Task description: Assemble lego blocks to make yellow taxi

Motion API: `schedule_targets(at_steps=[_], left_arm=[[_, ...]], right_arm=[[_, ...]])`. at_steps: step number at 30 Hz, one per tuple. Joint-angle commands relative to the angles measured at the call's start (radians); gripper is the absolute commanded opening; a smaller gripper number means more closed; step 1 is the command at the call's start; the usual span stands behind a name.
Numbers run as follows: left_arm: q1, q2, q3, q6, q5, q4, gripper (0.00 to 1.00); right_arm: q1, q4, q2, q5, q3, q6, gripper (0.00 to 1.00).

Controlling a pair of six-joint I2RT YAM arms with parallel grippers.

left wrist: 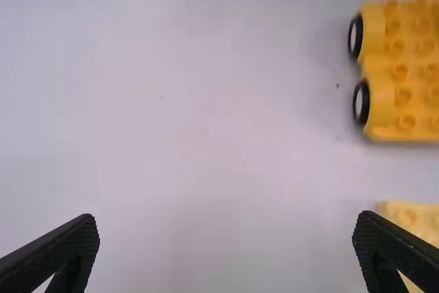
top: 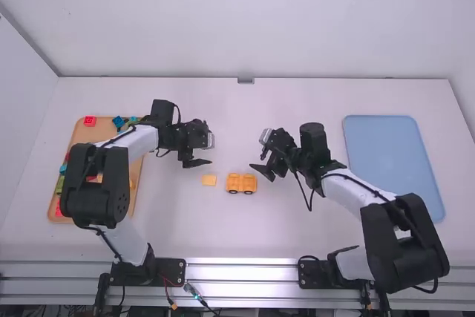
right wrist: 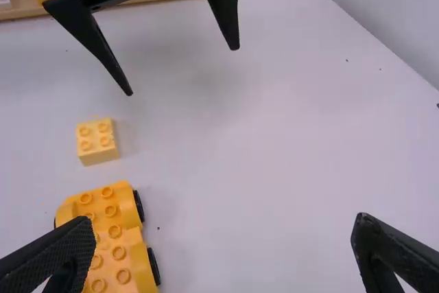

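Observation:
The orange-yellow wheeled car base stands mid-table, with a small light yellow block apart from it on its left. My left gripper is open above the table, just beyond the small block. My right gripper stands open beside the car base, to its upper right. In the left wrist view, the left gripper holds nothing; the car base and part of the small block appear. In the right wrist view, the right gripper is empty, near the studded car base and small block.
A wooden tray of colored blocks lies at the left, partly under the left arm. A blue tray lies at the right, beyond the right arm. A wall rises behind the table.

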Motion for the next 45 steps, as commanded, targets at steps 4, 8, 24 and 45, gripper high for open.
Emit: schedule_targets(at_steps=[4, 8, 24, 45], left_arm=[[-0.001, -0.018, -0.043, -0.151, 0.215, -0.016, 0.99], [0.0, -0.018, -0.131, -0.086, 0.217, 0.027, 0.99], [0.158, 0.024, -0.304, -0.024, 0.31, 0.25, 0.99], [0.114, 0.2, -0.224, 0.339, 0.267, 0.066, 0.79]], right_arm=[[0.0, -0.003, 0.006, -0.025, 0.014, -0.018, 0.99], [0.0, -0.05, 0.006, -0.057, 0.013, -0.061, 0.99], [0.0, -0.042, 0.222, -0.212, 0.013, -0.134, 0.99], [0.095, 0.002, 0.215, -0.121, 0.013, -0.068, 0.99]])
